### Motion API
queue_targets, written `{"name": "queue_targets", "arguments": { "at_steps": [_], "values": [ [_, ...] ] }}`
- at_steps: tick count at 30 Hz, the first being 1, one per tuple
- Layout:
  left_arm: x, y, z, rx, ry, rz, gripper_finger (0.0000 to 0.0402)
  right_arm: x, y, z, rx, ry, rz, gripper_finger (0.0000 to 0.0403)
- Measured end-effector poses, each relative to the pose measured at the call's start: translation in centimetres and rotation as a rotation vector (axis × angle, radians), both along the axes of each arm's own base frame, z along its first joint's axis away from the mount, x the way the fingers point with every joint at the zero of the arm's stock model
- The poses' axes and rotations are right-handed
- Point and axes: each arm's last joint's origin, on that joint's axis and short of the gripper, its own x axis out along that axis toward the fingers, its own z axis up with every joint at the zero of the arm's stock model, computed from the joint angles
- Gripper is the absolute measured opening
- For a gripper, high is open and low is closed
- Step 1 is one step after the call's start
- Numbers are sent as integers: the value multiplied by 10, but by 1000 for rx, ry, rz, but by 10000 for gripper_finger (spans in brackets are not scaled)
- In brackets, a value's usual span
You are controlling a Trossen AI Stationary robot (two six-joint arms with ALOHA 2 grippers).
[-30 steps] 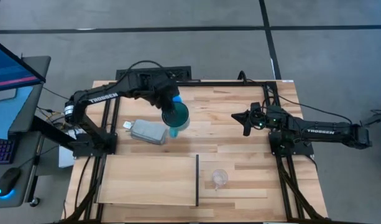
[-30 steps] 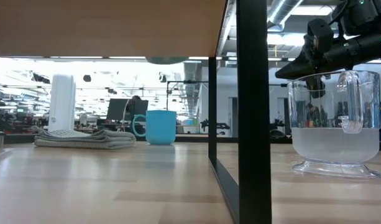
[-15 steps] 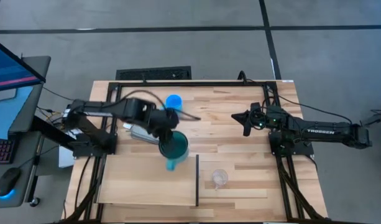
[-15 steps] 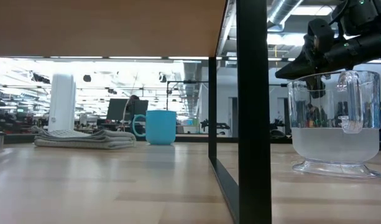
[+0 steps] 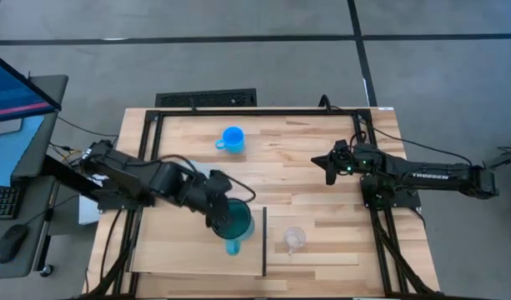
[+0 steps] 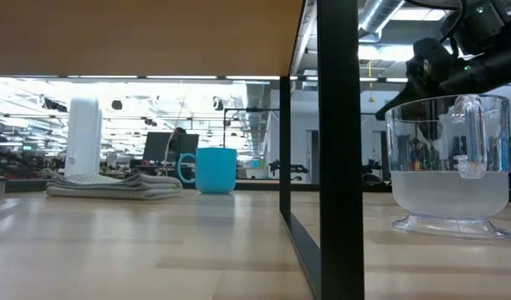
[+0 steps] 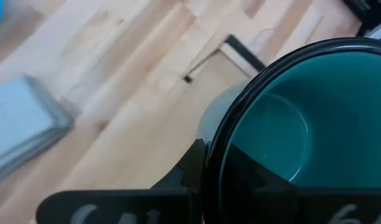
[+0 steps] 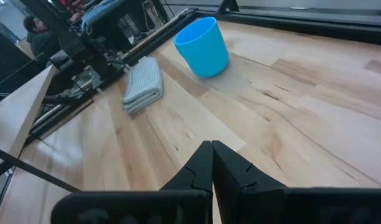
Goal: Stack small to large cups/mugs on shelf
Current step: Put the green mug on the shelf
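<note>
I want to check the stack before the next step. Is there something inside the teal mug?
Nothing shows inside the teal mug: its bottom is bare. The left hand holds it by the rim over the shelf. What lies under the mug is hidden.

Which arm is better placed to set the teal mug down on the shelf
The left. Its end effector already holds the teal mug over the shelf. The right end effector is shut, empty, and waits off to the side.

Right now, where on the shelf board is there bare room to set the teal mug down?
The shelf is bare on its left and middle. The left gripper holds the teal mug over the board's right end, by the dark edge. Just past that edge stands the clear cup, so it is crowded there. The right gripper waits apart.
</note>
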Motion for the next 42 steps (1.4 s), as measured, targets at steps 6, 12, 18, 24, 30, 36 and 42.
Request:
{"name": "queue_targets", "arguments": {
  "at_steps": [6, 12, 18, 24, 30, 36, 42],
  "values": [
    [22, -29, -30, -39, 66, -63, 14, 0, 0, 0, -3, -1, 1, 27],
    [32, -33, -35, -8, 155, -60, 14, 0, 0, -1, 1, 10, 1, 27],
    [33, -25, -28, -8, 151, -10, 14, -1, 0, -3, 7, 34, 2, 27],
    [34, -25, -31, -26, 171, -32, 14, -2, 1, -6, 15, 63, 3, 27],
    [35, -26, -33, -46, 190, -47, 14, -3, 1, -8, 20, 81, 4, 27],
    [40, -29, -40, -40, 210, -61, 14, -3, 1, -8, 21, 86, 3, 27],
    [43, -29, -43, -35, 219, -65, 14, -3, 1, -9, 24, 95, 3, 27]
  ]
}}
